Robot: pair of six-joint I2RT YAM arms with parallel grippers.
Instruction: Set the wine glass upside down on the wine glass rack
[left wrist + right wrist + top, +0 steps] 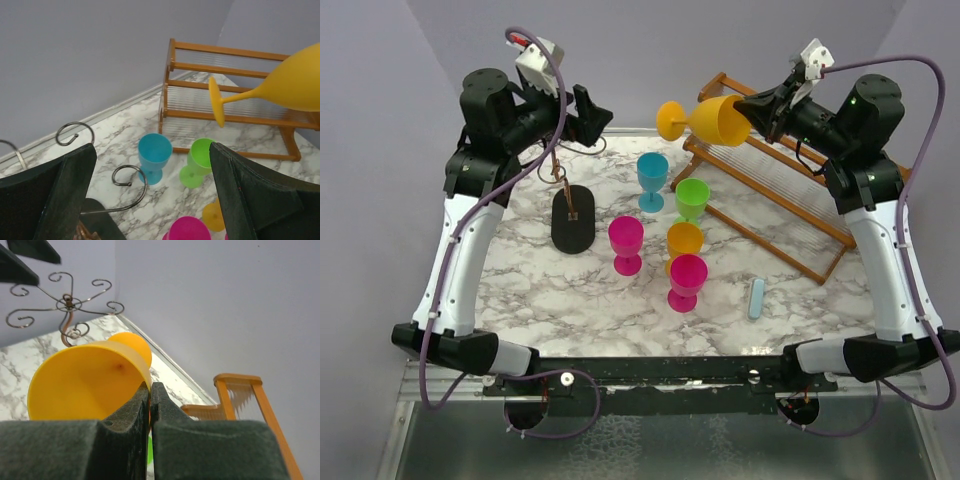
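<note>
One yellow wine glass (pixel 720 120) hangs on its side above the far side of the desk (pixel 520 300), a little right of centre. Its rim is pinched in the closed right gripper (pixel 752 112) and its foot points toward the wire rack (pixel 572 225) at the far left edge, so carrying is the step in hand. From the left wrist, the left gripper (pixel 152 150) gapes empty just above the rack's curls; the blue cup (pixel 152 165) and green cup (pixel 202 152) below look empty. From the right wrist, the glass's bowl is bare inside. Next it likely needs turning bowl-down, stem slid into a curl.
</note>
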